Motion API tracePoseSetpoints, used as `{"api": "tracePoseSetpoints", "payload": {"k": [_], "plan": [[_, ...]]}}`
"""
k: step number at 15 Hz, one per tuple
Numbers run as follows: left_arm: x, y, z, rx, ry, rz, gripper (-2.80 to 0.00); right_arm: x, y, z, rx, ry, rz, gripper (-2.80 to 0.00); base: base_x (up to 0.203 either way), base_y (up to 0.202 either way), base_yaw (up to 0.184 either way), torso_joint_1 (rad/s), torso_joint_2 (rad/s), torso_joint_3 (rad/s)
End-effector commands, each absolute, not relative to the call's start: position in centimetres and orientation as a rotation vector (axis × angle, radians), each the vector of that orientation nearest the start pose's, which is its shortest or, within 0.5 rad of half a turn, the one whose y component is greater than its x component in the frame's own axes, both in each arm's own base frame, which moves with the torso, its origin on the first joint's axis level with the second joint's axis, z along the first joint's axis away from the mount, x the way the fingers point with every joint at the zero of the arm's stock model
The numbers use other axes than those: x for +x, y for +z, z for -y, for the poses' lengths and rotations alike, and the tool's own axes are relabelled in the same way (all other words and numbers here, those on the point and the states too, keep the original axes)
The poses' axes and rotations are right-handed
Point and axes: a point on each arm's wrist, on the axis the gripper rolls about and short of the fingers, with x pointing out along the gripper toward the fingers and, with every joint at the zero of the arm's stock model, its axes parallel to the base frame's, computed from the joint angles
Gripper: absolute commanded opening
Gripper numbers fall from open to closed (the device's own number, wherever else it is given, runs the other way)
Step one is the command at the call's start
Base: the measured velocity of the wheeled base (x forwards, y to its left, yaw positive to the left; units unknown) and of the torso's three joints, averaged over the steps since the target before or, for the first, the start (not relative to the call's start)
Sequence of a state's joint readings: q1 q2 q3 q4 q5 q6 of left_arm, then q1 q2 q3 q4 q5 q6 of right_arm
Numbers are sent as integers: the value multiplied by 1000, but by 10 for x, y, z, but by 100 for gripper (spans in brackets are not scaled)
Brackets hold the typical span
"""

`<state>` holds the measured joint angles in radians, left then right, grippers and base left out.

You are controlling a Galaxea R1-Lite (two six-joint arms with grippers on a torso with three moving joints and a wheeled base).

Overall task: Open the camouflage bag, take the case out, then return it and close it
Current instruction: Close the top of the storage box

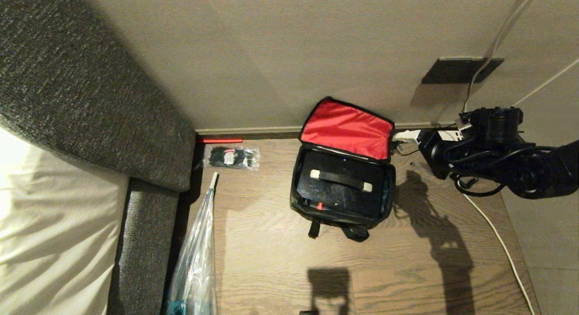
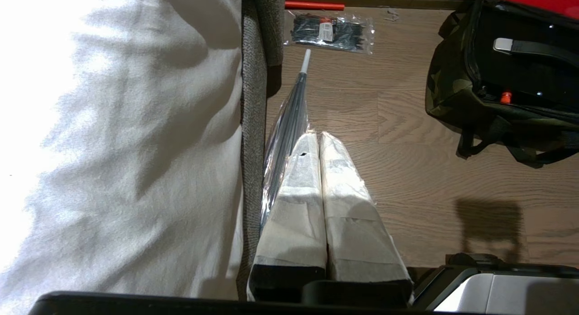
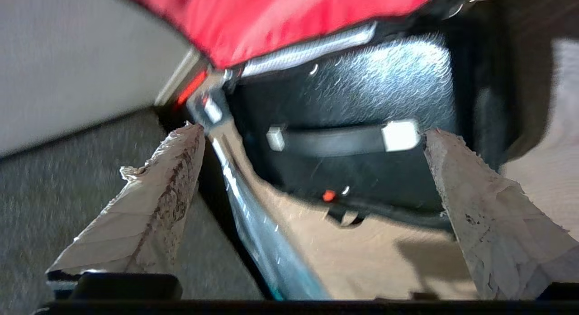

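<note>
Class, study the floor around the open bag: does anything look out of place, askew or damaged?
Mostly tidy. The camouflage bag sits open with the case squarely inside. Odd bits: a plastic-wrapped umbrella and a packet of cable ties lie loose on the floor by the sofa.

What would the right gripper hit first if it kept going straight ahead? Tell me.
Probably the case in the open camouflage bag: its handle sits between the right gripper and its open fingers. How far off it is cannot be told.
</note>
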<state>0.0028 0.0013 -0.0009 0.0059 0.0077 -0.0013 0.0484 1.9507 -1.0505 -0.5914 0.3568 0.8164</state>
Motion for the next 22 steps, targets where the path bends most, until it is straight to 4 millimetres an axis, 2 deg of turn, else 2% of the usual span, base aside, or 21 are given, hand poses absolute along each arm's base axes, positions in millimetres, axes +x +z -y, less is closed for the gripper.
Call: {"api": "tracePoseSetpoints", "payload": {"k": [1,13,14,22], "plan": [[-23,75,0,-1,11,-4,-280,379,149,-24,849,246,-466,0,0,0,0,0,0,0],[-23,75,0,-2,11,-3,-280,393,151,-16,889,288,-354,0,0,0,0,0,0,0],[-23,75,0,-2,11,-4,-280,392,150,-15,890,287,-353,-280,0,0,0,0,0,0],[-23,75,0,-2,11,-5,-280,395,148,-16,863,324,-361,-280,0,0,0,0,0,0]]}}
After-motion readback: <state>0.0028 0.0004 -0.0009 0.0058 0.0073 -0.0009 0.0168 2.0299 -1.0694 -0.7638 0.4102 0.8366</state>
